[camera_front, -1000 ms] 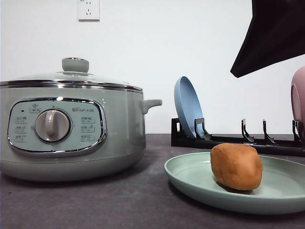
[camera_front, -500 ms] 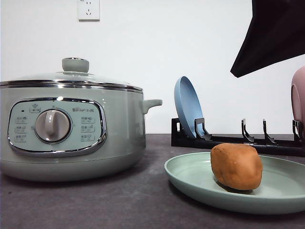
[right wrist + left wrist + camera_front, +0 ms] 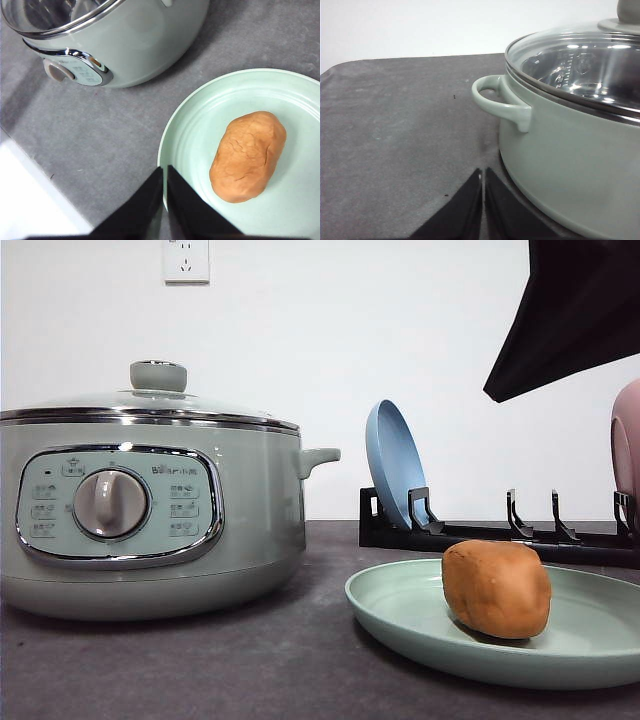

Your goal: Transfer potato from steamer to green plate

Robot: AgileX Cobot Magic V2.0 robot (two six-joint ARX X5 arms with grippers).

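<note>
While the potato (image 3: 497, 589) rests on the green plate (image 3: 400, 605), cropped rightward, both claws pinch closed, empty.

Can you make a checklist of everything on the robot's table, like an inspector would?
Surface: dark grey table, a few tiny specks, nothing spilled.
Potato: the potato lies on the green plate, nothing gripping it.
Steamer: the steamer stands left of the plate with its glass lid on.
Clutter: a black dish rack at the back holds a blue plate upright and a pink plate at the right edge.
Grippers: left gripper shut, low beside the steamer's handle; right gripper shut, above the plate's rim.
Cables: nothing seen.
Surroundings: white wall, a wall socket, a dark shape at upper right.
</note>
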